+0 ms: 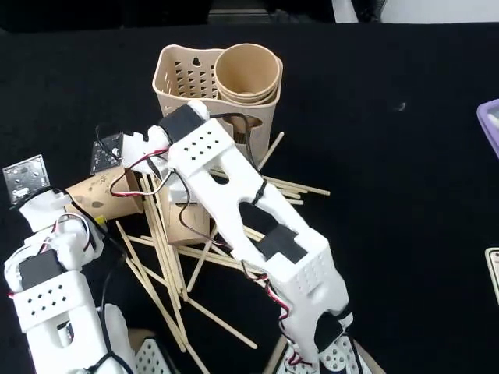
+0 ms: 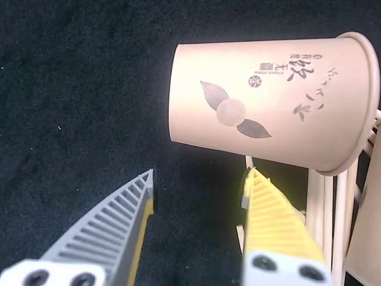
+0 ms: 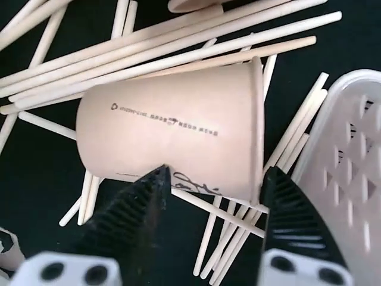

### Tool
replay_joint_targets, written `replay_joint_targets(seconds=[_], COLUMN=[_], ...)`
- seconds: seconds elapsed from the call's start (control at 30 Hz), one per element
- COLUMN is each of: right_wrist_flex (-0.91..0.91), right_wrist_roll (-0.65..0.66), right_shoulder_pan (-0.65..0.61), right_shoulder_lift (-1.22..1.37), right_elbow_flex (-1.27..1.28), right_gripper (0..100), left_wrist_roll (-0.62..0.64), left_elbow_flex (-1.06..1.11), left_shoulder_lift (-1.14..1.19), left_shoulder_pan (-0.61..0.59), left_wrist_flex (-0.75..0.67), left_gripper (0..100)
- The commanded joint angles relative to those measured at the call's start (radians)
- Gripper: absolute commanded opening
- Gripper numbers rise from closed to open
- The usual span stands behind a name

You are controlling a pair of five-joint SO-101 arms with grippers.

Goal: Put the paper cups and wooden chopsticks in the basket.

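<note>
Nearest, at seven o'clock on the bench (image 1: 390, 234), the left pincer (image 2: 199, 179) hangs wide and empty, just short of a paper cup (image 2: 268, 101) lying on its side. Nearer centre, the right pincer (image 3: 214, 179), equally spread, points down over a second cup (image 3: 172, 140) lying across loose chopsticks (image 3: 178, 47). Closing there risks snagging sticks or crushing the paper wall. At twelve o'clock, the basket (image 1: 183, 78) holds stacked cups (image 1: 248, 72).

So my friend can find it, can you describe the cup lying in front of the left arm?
Find the basket at the back of the black table. At the left edge of the stick pile in front of it, a cup lies on its side. It has dark leaves printed on it; the other loose cup lies on sticks.
</note>
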Motion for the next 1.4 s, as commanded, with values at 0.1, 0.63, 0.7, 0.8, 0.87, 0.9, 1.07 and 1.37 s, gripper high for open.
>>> replay_joint_targets(seconds=[0.1,0.63,0.7,0.8,0.87,0.9,1.07,1.37], right_wrist_flex=[0.035,0.031,0.017,-0.037,-0.083,-0.1,-0.204,-0.173], right_wrist_roll=[0.005,-0.193,-0.204,-0.23,-0.25,-0.247,-0.216,-0.163], right_shoulder_pan=[-0.023,0.014,0.046,0.167,0.258,0.305,0.431,0.44], right_shoulder_lift=[-0.202,-0.963,-1.053,-1.133,-1.138,-1.124,-0.969,-0.648], right_elbow_flex=[0.084,0.447,0.397,0.289,0.222,0.197,0.176,-0.117], right_gripper=[6.0,1.1,1.1,1.1,1.1,1.1,1.1,1.1], left_wrist_roll=[0.002,0.005,0.005,0.005,0.006,0.006,0.006,0.003], left_elbow_flex=[-0.012,-0.012,-0.012,-0.012,-0.012,-0.012,-0.012,-0.012], left_shoulder_lift=[-0.017,-0.017,-0.017,-0.017,-0.017,-0.017,-0.017,-0.017], left_shoulder_pan=[-0.008,-0.008,-0.008,-0.008,-0.008,-0.008,-0.008,-0.008], left_wrist_flex=[-0.015,-0.017,-0.017,-0.017,-0.017,-0.017,-0.018,-0.017], left_gripper=[24,24,24,24,24,24,24,24])
